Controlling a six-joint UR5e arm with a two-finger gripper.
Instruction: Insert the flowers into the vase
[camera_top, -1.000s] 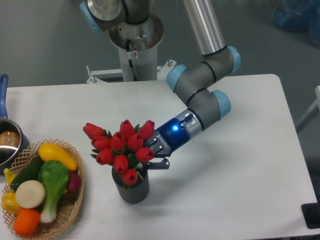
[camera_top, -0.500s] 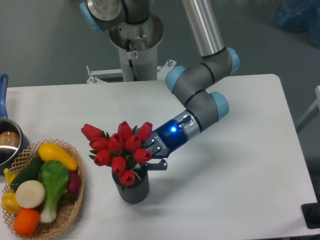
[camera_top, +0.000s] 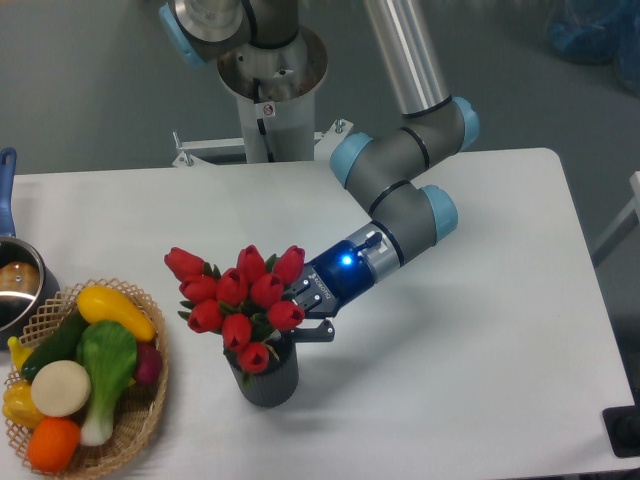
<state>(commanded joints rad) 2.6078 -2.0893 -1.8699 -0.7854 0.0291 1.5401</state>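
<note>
Over the ribbed grey vase (camera_top: 265, 376), the gripper (camera_top: 300, 312) angles in from the right, apparently clamped on the red tulips (camera_top: 238, 300), seemingly to steer hidden stems into its mouth.

The vase (camera_top: 264, 378) is standing on the counter (camera_top: 480, 330), toward the front and a little left of centre. The flowers (camera_top: 238, 305) are sitting in its mouth, spreading up and to the left, wider than the vase. The end effector (camera_top: 308, 312) is lying just right of the flowers, above the vase's rim, with the arm reaching in from the back right. A basket (camera_top: 140, 420) holding toy produce is resting at the front left, well apart from the vase. A pot (camera_top: 18, 285) is sitting behind the basket at the left edge.
</note>
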